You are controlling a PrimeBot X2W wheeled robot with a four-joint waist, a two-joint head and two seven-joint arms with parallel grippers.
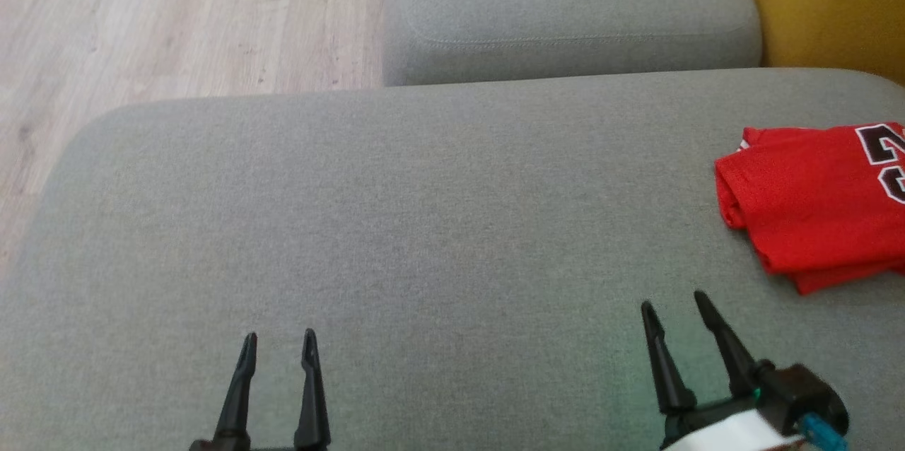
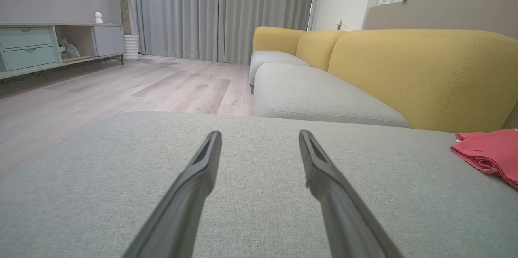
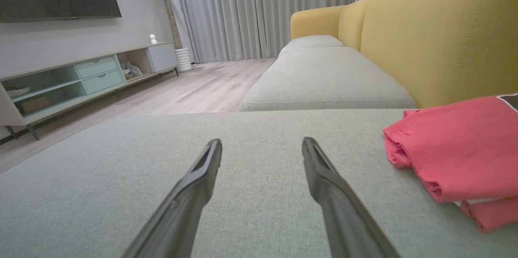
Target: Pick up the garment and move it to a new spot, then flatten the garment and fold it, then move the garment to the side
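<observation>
At the head view's right edge, the red garment (image 1: 806,211) bears a dark, white-edged numeral (image 1: 884,143), cropped and not fully readable.

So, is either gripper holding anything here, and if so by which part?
Nothing is held. Both the left gripper and the right gripper are open and empty over the grey cushion; the folded red shirt lies apart, to the right.
</observation>
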